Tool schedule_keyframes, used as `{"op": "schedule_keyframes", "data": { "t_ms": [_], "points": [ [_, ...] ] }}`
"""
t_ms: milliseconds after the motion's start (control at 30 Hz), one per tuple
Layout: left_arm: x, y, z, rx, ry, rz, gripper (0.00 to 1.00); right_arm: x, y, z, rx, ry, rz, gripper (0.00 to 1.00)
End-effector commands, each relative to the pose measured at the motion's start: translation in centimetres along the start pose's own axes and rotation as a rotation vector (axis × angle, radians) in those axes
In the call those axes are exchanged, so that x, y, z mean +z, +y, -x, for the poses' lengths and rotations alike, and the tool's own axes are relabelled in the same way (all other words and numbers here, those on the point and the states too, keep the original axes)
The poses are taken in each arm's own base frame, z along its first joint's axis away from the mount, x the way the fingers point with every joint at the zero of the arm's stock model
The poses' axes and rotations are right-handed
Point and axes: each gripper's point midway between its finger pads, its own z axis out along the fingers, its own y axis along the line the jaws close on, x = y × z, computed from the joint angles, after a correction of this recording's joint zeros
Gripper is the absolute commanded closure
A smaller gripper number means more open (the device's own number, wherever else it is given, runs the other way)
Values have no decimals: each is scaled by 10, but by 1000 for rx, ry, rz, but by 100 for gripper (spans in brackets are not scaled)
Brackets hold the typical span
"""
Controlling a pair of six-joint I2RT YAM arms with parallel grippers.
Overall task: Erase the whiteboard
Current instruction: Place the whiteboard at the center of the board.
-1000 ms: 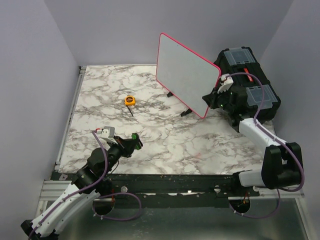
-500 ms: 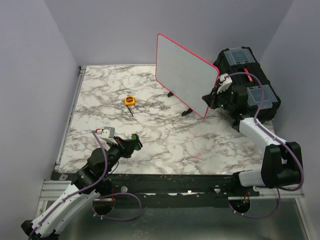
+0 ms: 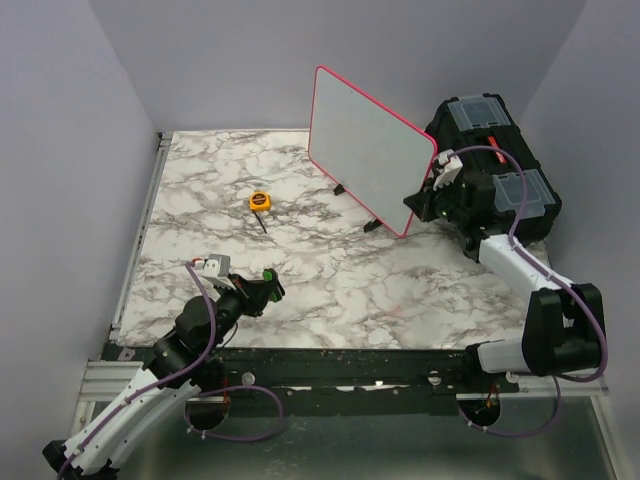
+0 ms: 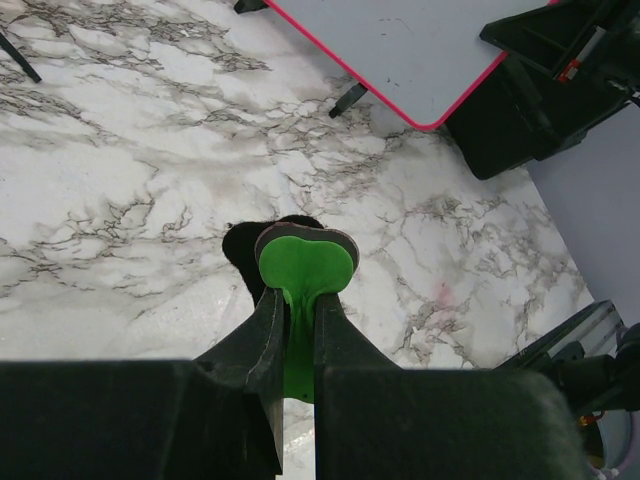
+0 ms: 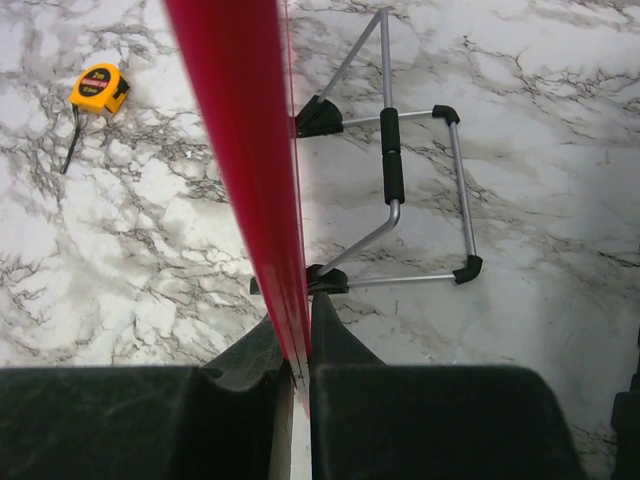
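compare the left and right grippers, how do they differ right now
The left gripper is shut on a small green-backed pad, seemingly an eraser; the right gripper is shut on the red rim of the whiteboard. The left gripper sits near the front edge of the table, away from the whiteboard; the right gripper is farther back, beside the black toolbox. Both are closed on something.

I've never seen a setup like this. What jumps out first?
The big red-rimmed whiteboard standing upright at the far right of the marble table, its edge pinched by the right gripper. Nearer, the left gripper clamps a bright green pad, and a small yellow tape measure lies mid-table.
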Motion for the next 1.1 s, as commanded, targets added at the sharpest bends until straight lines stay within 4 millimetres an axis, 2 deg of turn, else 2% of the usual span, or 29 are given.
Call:
{"op": "schedule_keyframes", "data": {
  "t_ms": [0,100,400,567,733,933,1067],
  "points": [
    [0,3,-1,-1,-7,2,100,-34,11,-137,161,492,-14,93],
    [0,2,-1,-1,-8,2,100,-35,18,-140,173,507,26,93],
    [-1,2,2,2,-13,2,100,-26,22,-156,231,584,68,89],
    [-1,3,1,3,-12,6,100,-26,21,-157,244,592,65,95],
    [0,2,1,1,-14,2,100,-26,22,-157,244,592,70,96],
    [-1,2,2,0,-15,2,100,-30,29,-149,204,561,120,82],
    [-1,2,2,-2,-16,4,100,-34,39,-130,144,499,192,72]
  ]
}}
